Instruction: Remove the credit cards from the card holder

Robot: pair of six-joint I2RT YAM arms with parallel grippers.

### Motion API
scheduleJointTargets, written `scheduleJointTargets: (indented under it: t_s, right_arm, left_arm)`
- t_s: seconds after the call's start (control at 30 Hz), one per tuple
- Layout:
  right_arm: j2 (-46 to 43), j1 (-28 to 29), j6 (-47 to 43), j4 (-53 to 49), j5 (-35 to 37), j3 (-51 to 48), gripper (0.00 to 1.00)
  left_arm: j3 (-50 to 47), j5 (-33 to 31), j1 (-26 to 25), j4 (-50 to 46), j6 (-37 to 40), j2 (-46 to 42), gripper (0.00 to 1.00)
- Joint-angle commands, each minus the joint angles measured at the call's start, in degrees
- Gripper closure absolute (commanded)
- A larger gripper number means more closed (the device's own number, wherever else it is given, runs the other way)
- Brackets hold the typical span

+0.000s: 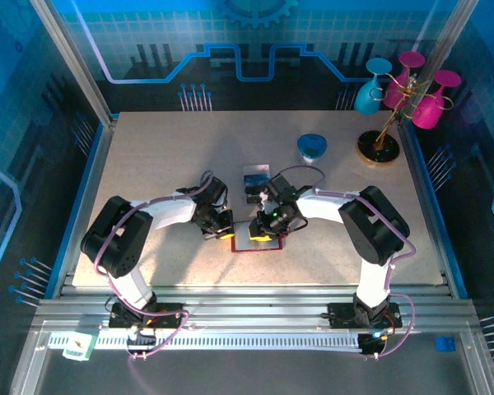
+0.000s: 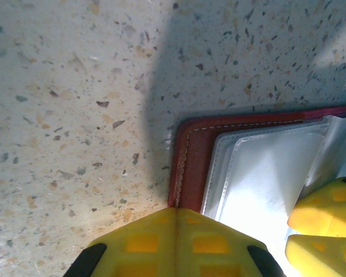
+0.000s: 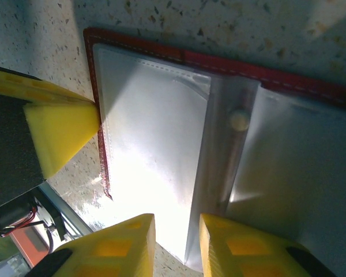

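the flat red card holder [image 3: 150, 115] lies open on the speckled bench [image 2: 75, 115], between both hands, with its shiny see-through pockets up. the left hand [image 2: 176, 231] has its yellow tips pressed together and touches the holder's stitched left edge. the right hand [image 3: 176, 234] has its tips a little apart over a pocket flap.

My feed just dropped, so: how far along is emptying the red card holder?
Done: the card holder lies open, and what look like loose cards lie beyond it. In hand: the left gripper, shut, pins its red edge; the right gripper straddles a clear pocket, jaws parted. Remaining: glare hides whether cards stay inside.
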Motion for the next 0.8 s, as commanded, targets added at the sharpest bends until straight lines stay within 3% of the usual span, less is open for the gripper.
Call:
scheduleJointTargets:
  t_s: [0.0, 0.77]
  right_arm:
    - [-2.72, -0.66, -0.25, -0.01, -0.75, -0.85, 0.73]
    - [4.04, 3.47, -0.69, -1.31, -0.26, 4.68, 0.74]
  left_arm:
    - [-0.45, -1.18, -0.29, -2.86, 1.10, 1.27, 0.98]
    - [-0.46, -1.20, -0.27, -3.12, 1.23, 1.19, 0.98]
